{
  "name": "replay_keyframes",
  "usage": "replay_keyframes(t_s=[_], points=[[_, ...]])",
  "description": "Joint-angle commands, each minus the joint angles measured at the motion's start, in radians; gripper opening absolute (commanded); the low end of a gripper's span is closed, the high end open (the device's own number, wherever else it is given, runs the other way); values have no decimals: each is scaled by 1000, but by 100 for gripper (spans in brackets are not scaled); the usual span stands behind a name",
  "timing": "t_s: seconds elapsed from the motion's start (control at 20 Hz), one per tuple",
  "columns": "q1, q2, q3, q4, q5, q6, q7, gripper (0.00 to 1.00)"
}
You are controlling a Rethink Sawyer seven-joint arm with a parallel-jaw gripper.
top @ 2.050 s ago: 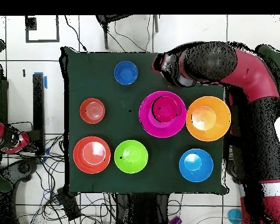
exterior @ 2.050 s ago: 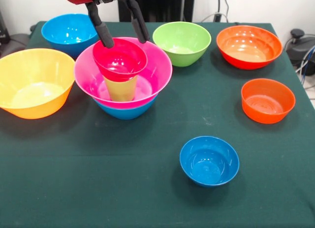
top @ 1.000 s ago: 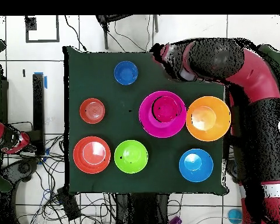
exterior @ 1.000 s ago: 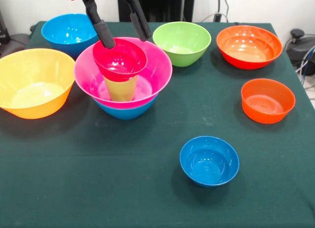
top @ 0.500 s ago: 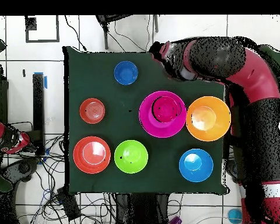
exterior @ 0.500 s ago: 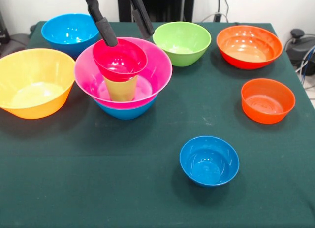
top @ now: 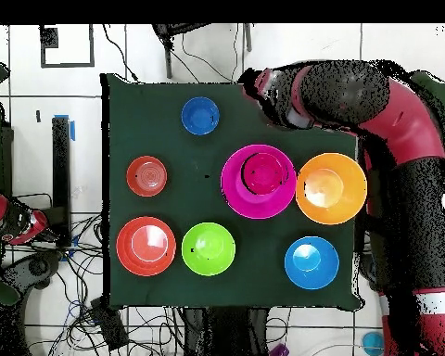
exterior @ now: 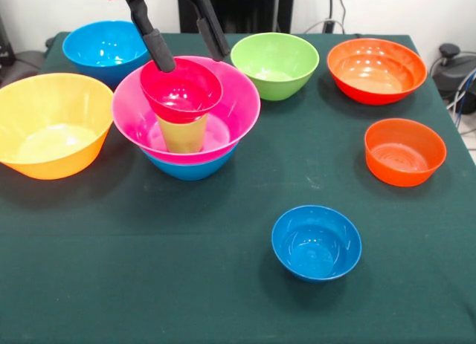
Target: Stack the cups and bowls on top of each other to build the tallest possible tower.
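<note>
Tower four pieces high, six bowls left

Jaws of the gripper (exterior: 184, 56) hang spread wide and empty high up, well in front of the crimson bowl (exterior: 181, 89). That bowl caps the yellow cup (exterior: 183, 133), standing in the pink bowl (exterior: 236, 106), nested in a blue bowl (exterior: 191, 169). Green bowl (exterior: 274, 65), yellow bowl, orange bowls and two blue ones sit loose on the dark green tabletop (exterior: 223, 284); cables clutter the tiled floor (top: 78, 241).

A thick arm (top: 393, 120) in glossy red with black speckled segments fills the frame's right side. Its gripper (exterior: 183, 50) has a red housing and two long black fingers (exterior: 158, 50) with ribbed pads.
</note>
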Motion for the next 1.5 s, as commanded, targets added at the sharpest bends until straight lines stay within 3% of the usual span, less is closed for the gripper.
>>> replay_keyframes(t_s=[0.05,0.7,1.5], points=[[44,74,-41,14,27,-64,119,100],[53,88,-43,-3,88,-98,108,100],[118,118,-57,-86,180,-162,174,100]])
